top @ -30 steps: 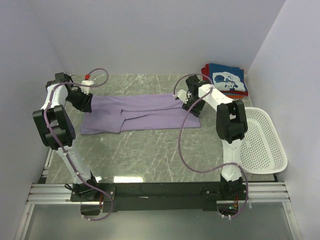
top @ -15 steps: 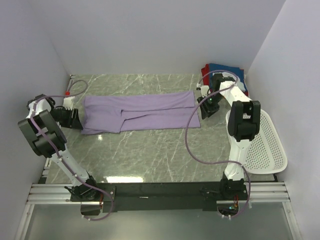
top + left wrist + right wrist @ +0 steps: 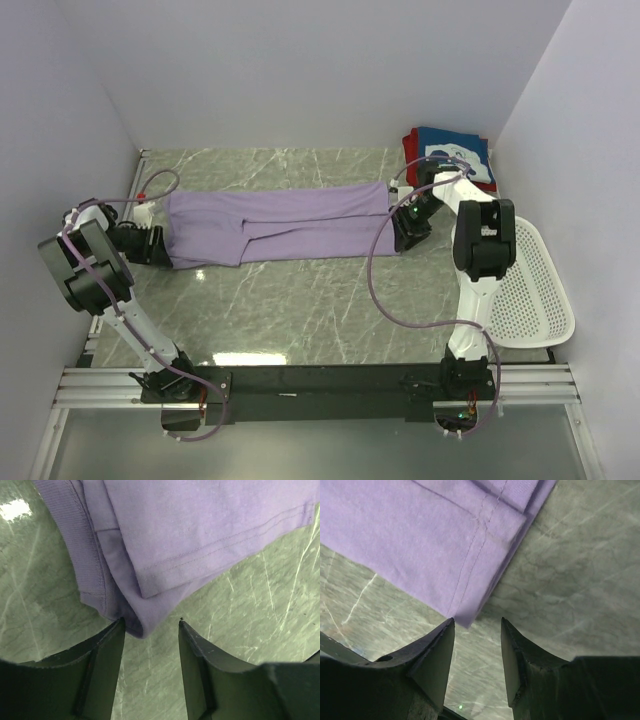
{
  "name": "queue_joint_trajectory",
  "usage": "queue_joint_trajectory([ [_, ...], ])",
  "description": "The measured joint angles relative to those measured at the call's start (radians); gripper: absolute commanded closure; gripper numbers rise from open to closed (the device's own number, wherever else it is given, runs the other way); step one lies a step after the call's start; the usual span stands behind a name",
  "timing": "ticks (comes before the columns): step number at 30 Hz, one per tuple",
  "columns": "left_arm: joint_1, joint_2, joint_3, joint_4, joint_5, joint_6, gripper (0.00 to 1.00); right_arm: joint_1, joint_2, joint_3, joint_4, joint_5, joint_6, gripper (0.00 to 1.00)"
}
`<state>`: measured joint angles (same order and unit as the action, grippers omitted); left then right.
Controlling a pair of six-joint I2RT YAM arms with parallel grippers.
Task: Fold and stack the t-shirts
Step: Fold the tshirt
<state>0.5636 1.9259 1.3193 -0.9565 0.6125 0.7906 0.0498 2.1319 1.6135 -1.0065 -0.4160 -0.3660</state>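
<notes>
A lavender-purple t-shirt (image 3: 280, 222) lies folded into a long strip across the far half of the marble table. My left gripper (image 3: 160, 250) is open and low at the strip's near left corner; in the left wrist view (image 3: 150, 624) the corner of the purple cloth (image 3: 145, 625) lies just between the fingertips. My right gripper (image 3: 405, 238) is open at the near right corner; in the right wrist view (image 3: 477, 622) the purple corner (image 3: 467, 617) lies just ahead of the jaws. A navy t-shirt with a white print (image 3: 455, 160) lies on a red one at the back right.
A white perforated basket (image 3: 525, 285) stands at the right edge of the table. The stack of folded shirts sits in the back right corner beside the wall. Grey walls close in the left, back and right sides.
Both grippers have moved toward the near side from over the shirt's ends and come down to its near corners. The strip lies as it did before.
</notes>
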Motion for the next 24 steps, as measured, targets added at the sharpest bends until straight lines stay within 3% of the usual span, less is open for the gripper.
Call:
queue_joint_trajectory([
  [5,0.0,0.001,-0.001,0.011,0.002,-0.004,0.48,0.0,0.013,0.0,0.002,-0.018,0.013,0.56],
  [8,0.0,0.003,-0.001,0.013,0.008,-0.012,0.62,0.0,0.018,0.0,0.001,-0.027,0.019,0.73],
  [9,0.0,0.003,-0.001,0.013,0.012,-0.015,0.75,0.0,0.018,0.0,0.0,-0.031,0.021,0.85],
  [11,0.0,0.003,-0.001,0.009,0.019,-0.018,0.85,0.0,0.018,0.0,-0.002,-0.038,0.021,0.98],
  [12,0.0,0.003,-0.001,0.008,0.019,-0.016,0.94,0.0,0.018,0.0,-0.003,-0.038,0.021,1.0],
  [14,0.0,0.003,-0.005,0.005,0.019,-0.014,0.99,-0.002,0.018,-0.006,-0.002,-0.032,0.024,1.0],
  [24,0.051,-0.006,-0.072,-0.028,-0.017,0.006,0.99,-0.034,-0.006,-0.058,-0.012,0.034,0.01,1.0],
])
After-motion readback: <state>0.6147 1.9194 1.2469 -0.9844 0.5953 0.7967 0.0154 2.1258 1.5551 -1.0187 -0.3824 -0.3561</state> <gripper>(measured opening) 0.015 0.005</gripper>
